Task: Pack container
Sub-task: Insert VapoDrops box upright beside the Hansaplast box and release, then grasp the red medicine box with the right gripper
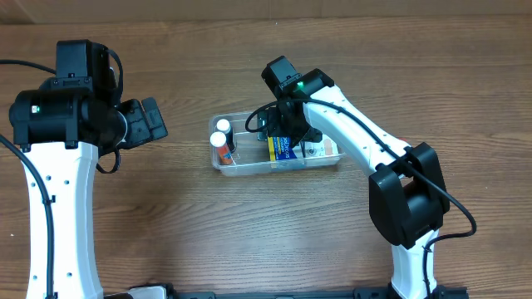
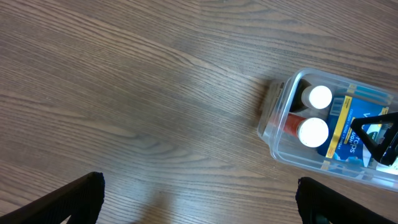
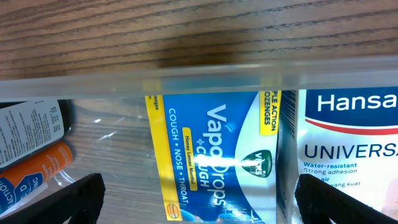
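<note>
Both hands are spread wide and grip nothing. You find the left hand (image 1: 152, 121) over the worktop (image 1: 166, 224), well left of the container (image 1: 249, 167). The container sits mid-worktop. Inside, from the left end: a dark bottle (image 1: 224, 126) and an orange bottle (image 1: 219, 140), both white-capped; a blue-and-yellow lozenge box (image 1: 283, 150); a white plaster box (image 1: 318, 149). The right hand (image 1: 287, 134) hangs over the container, above the lozenge box.
</note>
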Robot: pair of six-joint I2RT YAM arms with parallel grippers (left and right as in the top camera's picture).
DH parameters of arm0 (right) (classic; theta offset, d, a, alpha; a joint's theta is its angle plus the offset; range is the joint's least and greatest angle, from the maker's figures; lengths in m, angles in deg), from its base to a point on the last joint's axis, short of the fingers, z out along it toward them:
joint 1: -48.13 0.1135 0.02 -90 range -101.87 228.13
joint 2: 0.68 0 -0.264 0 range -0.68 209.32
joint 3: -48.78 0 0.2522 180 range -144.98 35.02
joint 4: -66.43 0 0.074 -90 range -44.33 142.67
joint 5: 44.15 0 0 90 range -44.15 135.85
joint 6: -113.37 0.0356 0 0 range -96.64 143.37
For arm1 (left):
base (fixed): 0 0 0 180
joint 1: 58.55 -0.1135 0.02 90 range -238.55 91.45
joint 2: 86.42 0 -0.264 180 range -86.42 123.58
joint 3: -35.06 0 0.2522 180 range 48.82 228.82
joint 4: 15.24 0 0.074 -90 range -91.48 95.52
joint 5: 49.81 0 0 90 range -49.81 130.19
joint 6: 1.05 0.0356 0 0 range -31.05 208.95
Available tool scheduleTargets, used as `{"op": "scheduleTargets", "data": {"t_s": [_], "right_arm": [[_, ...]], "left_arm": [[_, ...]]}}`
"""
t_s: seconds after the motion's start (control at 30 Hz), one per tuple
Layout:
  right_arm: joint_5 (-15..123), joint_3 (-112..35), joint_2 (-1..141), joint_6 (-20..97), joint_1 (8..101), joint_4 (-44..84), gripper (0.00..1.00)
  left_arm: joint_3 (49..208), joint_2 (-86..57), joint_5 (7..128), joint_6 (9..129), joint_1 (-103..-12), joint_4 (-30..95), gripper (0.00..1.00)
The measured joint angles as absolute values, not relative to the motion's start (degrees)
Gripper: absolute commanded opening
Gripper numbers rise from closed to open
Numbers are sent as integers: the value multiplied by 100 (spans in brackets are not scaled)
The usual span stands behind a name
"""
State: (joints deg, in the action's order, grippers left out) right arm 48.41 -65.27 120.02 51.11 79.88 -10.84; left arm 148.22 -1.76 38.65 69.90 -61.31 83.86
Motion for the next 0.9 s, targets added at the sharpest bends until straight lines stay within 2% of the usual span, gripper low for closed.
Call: {"op": "scheduleTargets", "data": {"t_s": [0.17, 0.27, 0.3, 0.4, 0.47, 0.57, 0.73, 0.9], "right_arm": [[4253, -6846, 11891, 5103, 7988, -1630, 100], [3484, -7670, 10905, 5054, 7748, -2155, 100], [3379, -7856, 10488, 5035, 7481, -2282, 100], [3248, -8101, 9640, 4882, 5791, -3016, 100], [3423, -7703, 9860, 4718, 5151, -2966, 100], [3904, -6278, 10481, 4294, 4616, -2255, 100], [4223, -4453, 10674, 3874, 4559, -1060, 100], [4269, -3544, 10676, 3566, 4554, -244, 100]], "left_arm": [[14822, -176, 3865, 6990, -6131, 8399, 100], [14822, -176, 3865, 6990, -6131, 8417, 100], [14822, -176, 3865, 6990, -6131, 8425, 100], [14822, -176, 3865, 6990, -6131, 8428, 100], [14822, -176, 3865, 6990, -6131, 8425, 100], [14822, -176, 3867, 6990, -6131, 8428, 100], [14822, -176, 3865, 6990, -6131, 8425, 100], [14822, -176, 3865, 6990, -6131, 8425, 100]]}}
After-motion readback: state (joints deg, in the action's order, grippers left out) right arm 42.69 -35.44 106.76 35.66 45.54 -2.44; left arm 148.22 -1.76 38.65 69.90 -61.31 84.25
